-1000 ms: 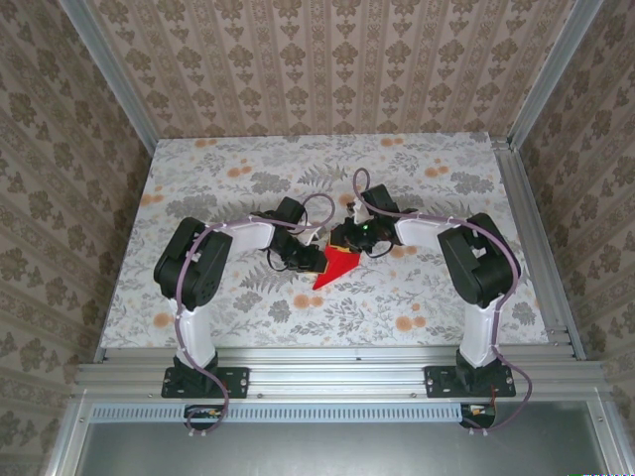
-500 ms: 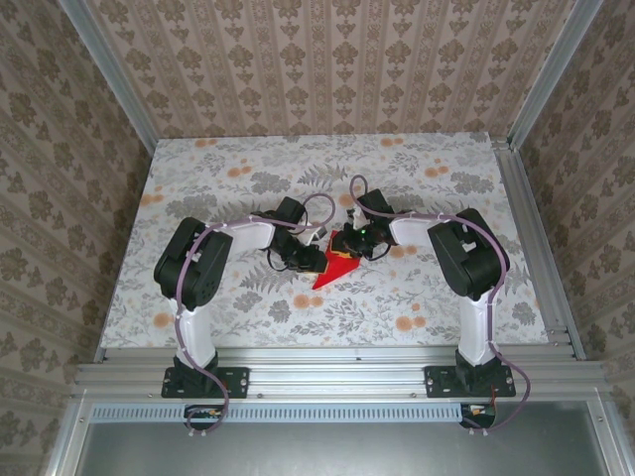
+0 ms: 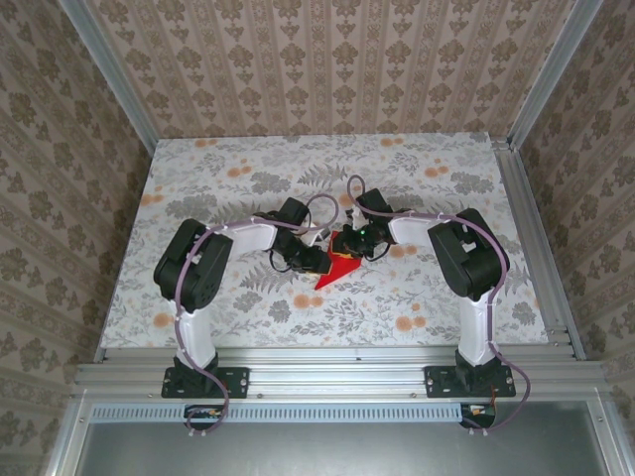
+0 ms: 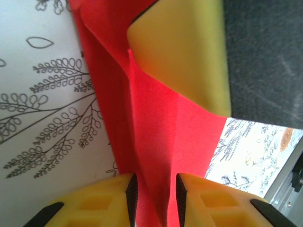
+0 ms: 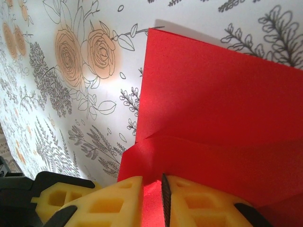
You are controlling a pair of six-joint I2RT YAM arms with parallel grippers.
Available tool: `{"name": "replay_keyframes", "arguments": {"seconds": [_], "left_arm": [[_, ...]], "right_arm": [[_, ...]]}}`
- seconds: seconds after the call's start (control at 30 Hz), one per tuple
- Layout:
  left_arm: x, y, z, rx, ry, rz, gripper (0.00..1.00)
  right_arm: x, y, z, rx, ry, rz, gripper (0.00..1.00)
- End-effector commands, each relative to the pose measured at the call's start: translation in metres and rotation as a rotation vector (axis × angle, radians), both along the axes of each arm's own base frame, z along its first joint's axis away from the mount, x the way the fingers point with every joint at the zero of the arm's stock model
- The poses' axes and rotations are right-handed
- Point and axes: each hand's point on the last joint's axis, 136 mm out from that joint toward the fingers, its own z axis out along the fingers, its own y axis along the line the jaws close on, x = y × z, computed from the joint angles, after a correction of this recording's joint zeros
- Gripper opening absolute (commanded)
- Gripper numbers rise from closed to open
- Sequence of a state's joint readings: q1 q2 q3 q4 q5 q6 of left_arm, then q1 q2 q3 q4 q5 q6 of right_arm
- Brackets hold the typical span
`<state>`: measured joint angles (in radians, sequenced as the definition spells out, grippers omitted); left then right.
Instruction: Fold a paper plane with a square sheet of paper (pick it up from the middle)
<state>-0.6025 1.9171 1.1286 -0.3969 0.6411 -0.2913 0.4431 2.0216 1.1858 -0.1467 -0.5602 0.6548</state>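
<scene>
- Red paper [image 3: 338,268], folded to a point, lies mid-way across the worktop [image 3: 228,164], between both arms.
- Left pincer [image 4: 152,191]: narrow gap straddling a raised crease; whether it grips, I cannot tell.
- Right pincer [image 5: 152,189]: pinched on the paper's folded edge.

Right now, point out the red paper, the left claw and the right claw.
red paper [image 3: 335,271]: top view, middle of the folded sheet.
left claw [image 4: 154,194]: left wrist view, midway between its yellow fingertips.
right claw [image 5: 152,189]: right wrist view, midway between its yellow fingertips.
</scene>
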Motion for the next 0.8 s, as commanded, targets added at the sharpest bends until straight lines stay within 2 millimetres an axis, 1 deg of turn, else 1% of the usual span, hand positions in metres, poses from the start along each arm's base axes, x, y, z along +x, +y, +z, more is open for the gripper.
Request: {"name": "replay_keyframes", "arguments": {"seconds": [0.0,0.17,0.3,0.4,0.5,0.67,0.77], "left_arm": [[0.001,-0.002,0.021,-0.007,-0.036,0.007,0.32],[0.004,0.001,0.035,-0.001,-0.066,0.016,0.33],[0.009,0.009,0.035,0.050,-0.090,0.035,0.33],[0.010,0.009,0.038,0.049,-0.106,0.048,0.32],[0.012,0.007,0.035,0.048,-0.099,0.048,0.29],[0.011,0.002,0.024,0.039,-0.072,0.042,0.25],[0.012,0.002,0.019,0.048,-0.071,0.040,0.18]], "right_arm": [[-0.017,-0.019,-0.023,-0.111,0.068,-0.007,0.23],[-0.017,-0.019,-0.023,-0.109,0.068,-0.001,0.23],[-0.017,-0.018,-0.022,-0.103,0.066,0.001,0.22],[-0.017,-0.018,-0.023,-0.103,0.066,0.003,0.23],[-0.017,-0.017,-0.022,-0.099,0.065,0.004,0.22],[-0.017,-0.017,-0.020,-0.096,0.064,0.006,0.23],[-0.017,-0.017,-0.019,-0.097,0.061,0.010,0.22]]}}
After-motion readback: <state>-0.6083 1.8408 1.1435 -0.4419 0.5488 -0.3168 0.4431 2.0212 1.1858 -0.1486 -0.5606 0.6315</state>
